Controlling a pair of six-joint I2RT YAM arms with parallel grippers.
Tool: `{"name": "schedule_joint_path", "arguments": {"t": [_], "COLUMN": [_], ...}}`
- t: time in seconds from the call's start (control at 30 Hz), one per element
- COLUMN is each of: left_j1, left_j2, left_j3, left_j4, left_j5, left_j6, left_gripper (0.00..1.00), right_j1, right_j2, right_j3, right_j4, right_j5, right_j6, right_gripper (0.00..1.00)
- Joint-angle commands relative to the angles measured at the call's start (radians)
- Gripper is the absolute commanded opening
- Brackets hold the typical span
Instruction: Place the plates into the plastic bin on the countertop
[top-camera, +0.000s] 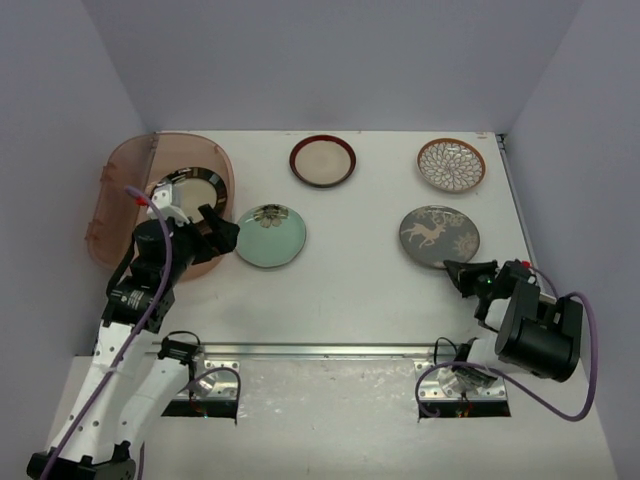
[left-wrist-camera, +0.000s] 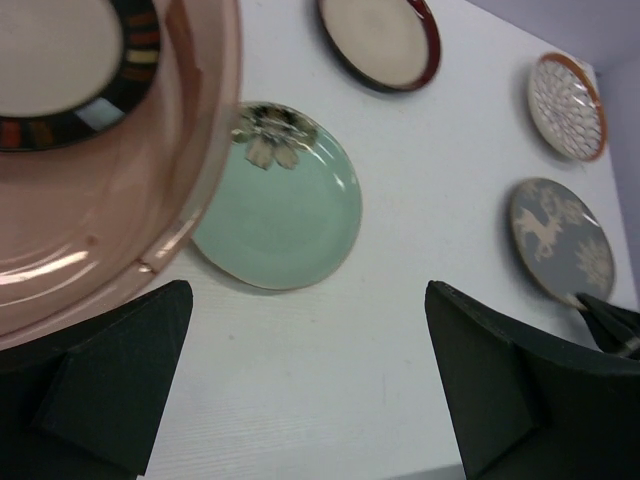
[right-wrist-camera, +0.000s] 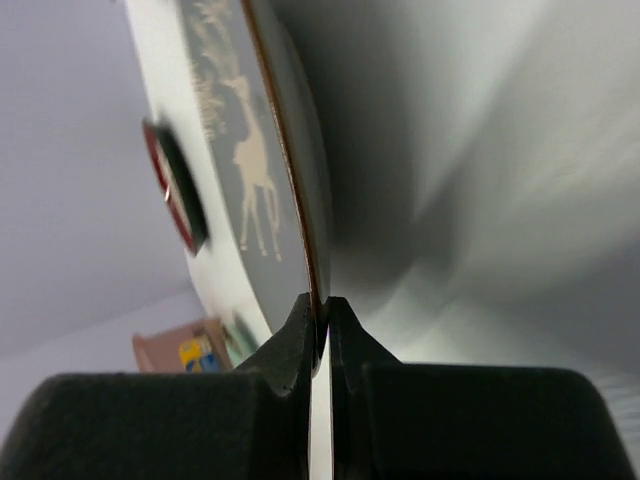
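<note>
Overhead, the plastic bin (top-camera: 105, 215) at the worktop's (top-camera: 370, 300) left end held the black-rimmed plate (top-camera: 197, 178), with the mint plate (top-camera: 270, 236) just beside it. The left end effector (left-wrist-camera: 308, 300), in its wrist view, stood released and empty; the right end effector (right-wrist-camera: 322, 312), in its own, was clenched on the deer plate's (right-wrist-camera: 250, 170) rim.

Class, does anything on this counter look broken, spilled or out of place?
Nothing stands out: no breakage or spill. One plate lies in the bin, four rest on the counter; the right gripper pinches the deer plate at its rim.

Lilac-grey walls (top-camera: 330, 60) rise on three sides — a metal rail (top-camera: 320, 350) runs in front.
</note>
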Motion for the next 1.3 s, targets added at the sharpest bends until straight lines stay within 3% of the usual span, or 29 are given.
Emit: {"name": "schedule_joint_path", "arguments": {"t": [0.0,0.07,0.13,0.2,0.37,0.5,0.67,0.73,0.77,0.83,0.93,1.0,1.07,1.1,1.2,1.27], "left_j1": [-0.015,-0.067,-0.149,-0.21,-0.251,-0.271,-0.271,-0.271,-0.271,-0.271,-0.271,-0.271,-0.271,-0.271,-0.269,-0.264], "left_j2": [0.086,0.153,0.221,0.302,0.487,0.544,0.552,0.554,0.554,0.554,0.557,0.557,0.558,0.558,0.524,0.497], "left_j3": [0.001,-0.021,-0.006,0.024,0.044,0.031,0.018,0.018,0.015,0.004,-0.01,-0.017,-0.022,-0.022,-0.029,-0.036], "left_j4": [0.165,0.284,0.35,0.391,0.505,0.542,0.622,0.613,0.607,0.607,0.606,0.621,0.658,0.673,0.743,0.764], "left_j5": [0.278,0.353,0.315,0.299,0.382,0.421,0.447,0.446,0.443,0.444,0.453,0.493,0.542,0.557,0.606,0.597], "left_j6": [-0.087,-0.151,-0.181,-0.197,-0.243,-0.251,-0.261,-0.255,-0.25,-0.246,-0.241,-0.237,-0.237,-0.237,-0.276,-0.312], "left_gripper": [1.0,1.0,1.0,1.0,1.0,1.0,0.96,0.9,0.76,0.6,0.57,0.35,0.06,0.0,0.0,0.0], "right_j1": [0.058,0.12,0.196,0.266,0.412,0.529,0.585,0.589,0.592,0.602,0.611,0.617,0.619,0.62,0.619,0.617], "right_j2": [-0.09,-0.129,-0.15,-0.153,-0.137,-0.129,-0.129,-0.123,-0.117,-0.111,-0.103,-0.103,-0.099,-0.097,-0.092,-0.091], "right_j3": [0.093,0.185,0.279,0.339,0.41,0.446,0.441,0.421,0.418,0.419,0.409,0.411,0.418,0.42,0.424,0.426], "right_j4": [0.017,-0.17,-0.35,-0.407,-0.38,-0.337,-0.245,-0.092,-0.069,-0.034,0.06,0.082,0.083,0.084,0.09,0.091], "right_j5": [-0.273,-0.339,-0.349,-0.373,-0.505,-0.61,-0.652,-0.679,-0.699,-0.711,-0.73,-0.733,-0.739,-0.74,-0.736,-0.73], "right_j6": [-0.096,-0.21,-0.339,-0.397,-0.39,-0.373,-0.293,-0.212,-0.192,-0.164,-0.107,-0.09,-0.093,-0.093,-0.103,-0.107], "right_gripper": [0.0,0.0,0.0,0.0,0.0,0.0,0.0,0.0,0.0,0.0,0.0,0.0,0.0,0.0,0.02,0.11]}}
